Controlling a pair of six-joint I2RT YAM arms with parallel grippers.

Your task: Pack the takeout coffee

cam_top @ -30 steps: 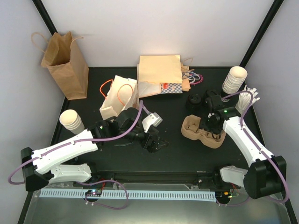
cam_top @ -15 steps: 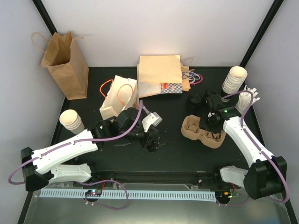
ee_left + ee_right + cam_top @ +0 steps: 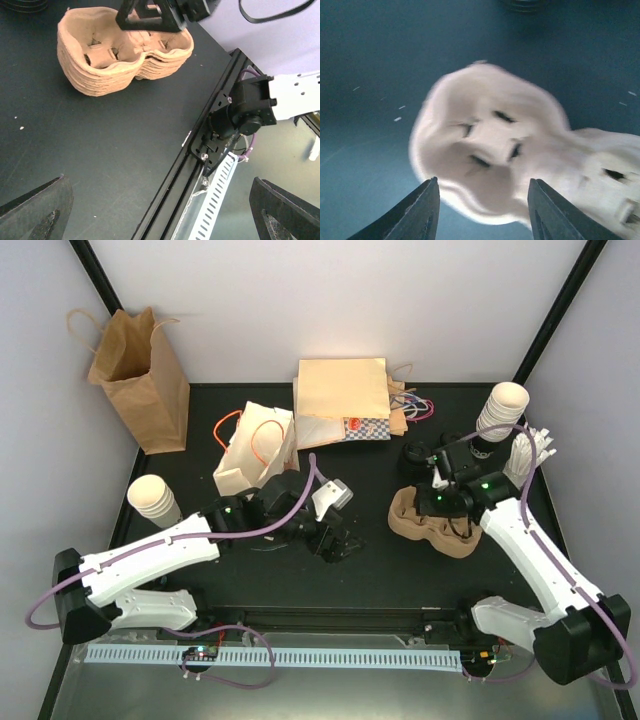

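Note:
I cannot pick out the takeout coffee in any view; it is hidden or out of view. A stack of brown pulp cup carriers lies on the black table right of centre, also seen as the carrier stack and, blurred, as the carrier. My right gripper hovers over the carrier's left end, open, its fingers apart with nothing between them. My left gripper is wide open over bare table at centre, its fingertips at the frame's lower corners.
Black lids lie behind the carriers. Lidless cream cups are stacked at back right and at left. An upright brown bag, a white bag with orange handles and flat bags stand along the back.
My right arm has swung left and its gripper now sits over the carrier's left end. The left arm has shifted slightly right, still wide open.

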